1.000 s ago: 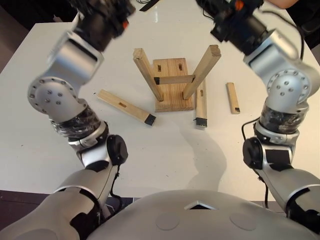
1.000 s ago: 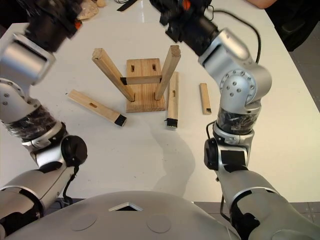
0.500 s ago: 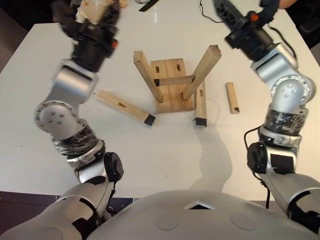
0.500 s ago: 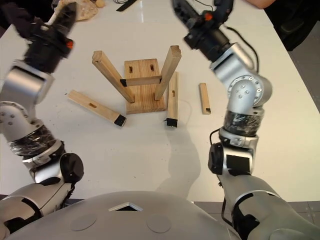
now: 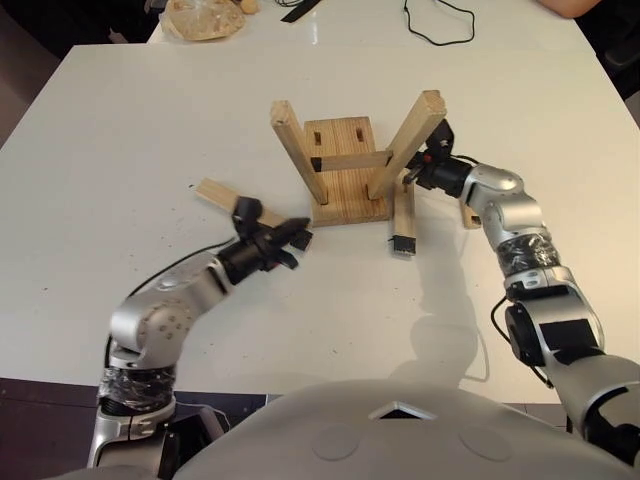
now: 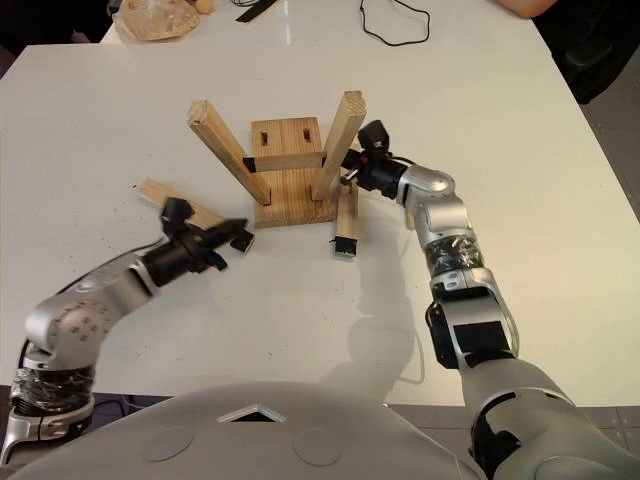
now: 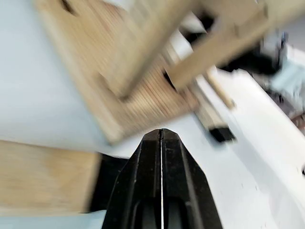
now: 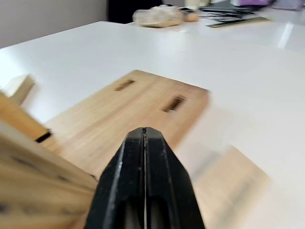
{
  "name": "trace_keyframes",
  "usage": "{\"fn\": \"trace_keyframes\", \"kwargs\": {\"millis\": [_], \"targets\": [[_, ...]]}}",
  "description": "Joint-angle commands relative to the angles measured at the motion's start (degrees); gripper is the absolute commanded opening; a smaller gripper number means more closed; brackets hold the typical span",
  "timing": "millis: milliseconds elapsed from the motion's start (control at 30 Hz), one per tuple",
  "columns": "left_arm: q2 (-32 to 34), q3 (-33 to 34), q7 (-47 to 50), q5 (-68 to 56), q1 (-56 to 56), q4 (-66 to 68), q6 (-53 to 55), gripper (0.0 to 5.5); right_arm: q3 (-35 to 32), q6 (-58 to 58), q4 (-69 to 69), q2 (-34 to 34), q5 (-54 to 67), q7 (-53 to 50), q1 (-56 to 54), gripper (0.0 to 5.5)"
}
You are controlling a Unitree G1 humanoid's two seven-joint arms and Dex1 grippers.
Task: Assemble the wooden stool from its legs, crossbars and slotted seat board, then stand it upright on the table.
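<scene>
The slotted seat board point(image 5: 348, 198) lies flat at the middle of the white table point(image 5: 120, 120). Two legs point(image 5: 297, 150) point(image 5: 405, 143) stand tilted in it, joined by a crossbar point(image 5: 350, 159). A loose leg point(image 5: 222, 195) lies to its left and another point(image 5: 402, 220) along its right edge. The left gripper point(image 7: 161, 136), fingers pressed together, sits by the left loose leg's black-capped end. The right gripper point(image 8: 144, 131), likewise pressed together, is near the right standing leg.

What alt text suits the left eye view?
The seat board lies flat on the table with two splayed legs standing on it, joined by a crossbar; left pincer sits at the end of a loose leg, right pincer beside the right standing leg.
</scene>
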Motion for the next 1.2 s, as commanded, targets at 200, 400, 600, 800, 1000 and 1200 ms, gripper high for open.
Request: {"fn": "trace_keyframes", "kwargs": {"millis": [200,400,600,800,1000,1200], "targets": [[-0.7,-8.8,3.2,17.6,-6.0,11.7,-3.5,0.00,5.6,-6.9,0.7,1.3,-5.5,8.7,1.4,0.03],[-1.3,-6.7,4.7,18.6,-5.3,9.4,-0.7,0.00,8.7,-3.8,-8.2,4.0,-6.0,7.5,9.1,0.03],[-1.2,-3.2,6.3,18.5,-4.7,5.0,2.5,0.00,10.8,1.6,-17.2,6.6,-5.5,4.0,14.3,0.03],[2.1,2.6,5.4,20.2,-5.4,7.6,1.6,0.00,14.4,6.5,-24.0,9.9,-5.4,2.2,17.0,0.03],[-1.9,12.0,5.6,13.8,-8.3,4.7,0.8,0.00,8.6,6.1,-23.9,5.8,-3.8,2.0,12.3,0.03],[-6.8,27.3,3.1,-12.4,-5.6,-0.8,4.6,0.00,3.3,-1.4,-9.8,-0.7,-6.3,3.1,2.5,0.03]]}}
